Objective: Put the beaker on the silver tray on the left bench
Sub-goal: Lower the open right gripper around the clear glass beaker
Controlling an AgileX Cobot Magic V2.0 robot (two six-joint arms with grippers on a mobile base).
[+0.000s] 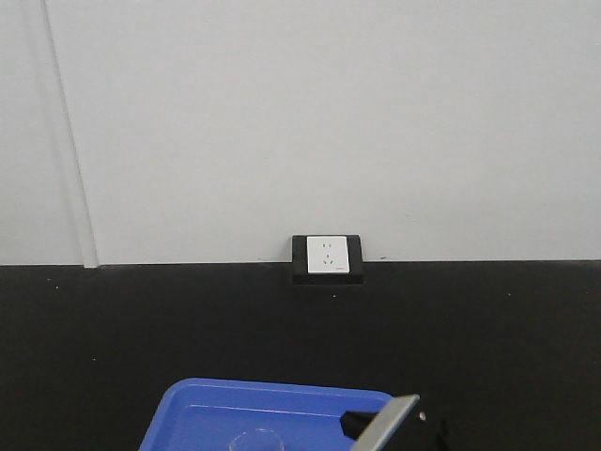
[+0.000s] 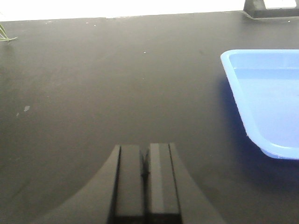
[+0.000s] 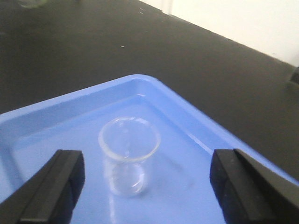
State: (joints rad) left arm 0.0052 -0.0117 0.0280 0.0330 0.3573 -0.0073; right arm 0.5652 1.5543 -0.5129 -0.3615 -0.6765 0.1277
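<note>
Right pincer, seen from the right wrist, stands wide apart and grips nothing, with one black finger low on either side of the beaker. That small clear beaker stands upright on the floor of the blue tray, near the tray's middle. Its long axis is vertical and its round mouth points straight up. Neither finger touches the glass. Around the tray lies the black counter.

From the left wrist, the left pincer has its fingers pressed together on nothing, over bare counter to the left of the tray and apart from its rim.

From the front, the tray sits low in view, nearer than a white wall socket. The beaker's rim shows faintly inside the tray, and a grey bar crosses the tray's right side.
</note>
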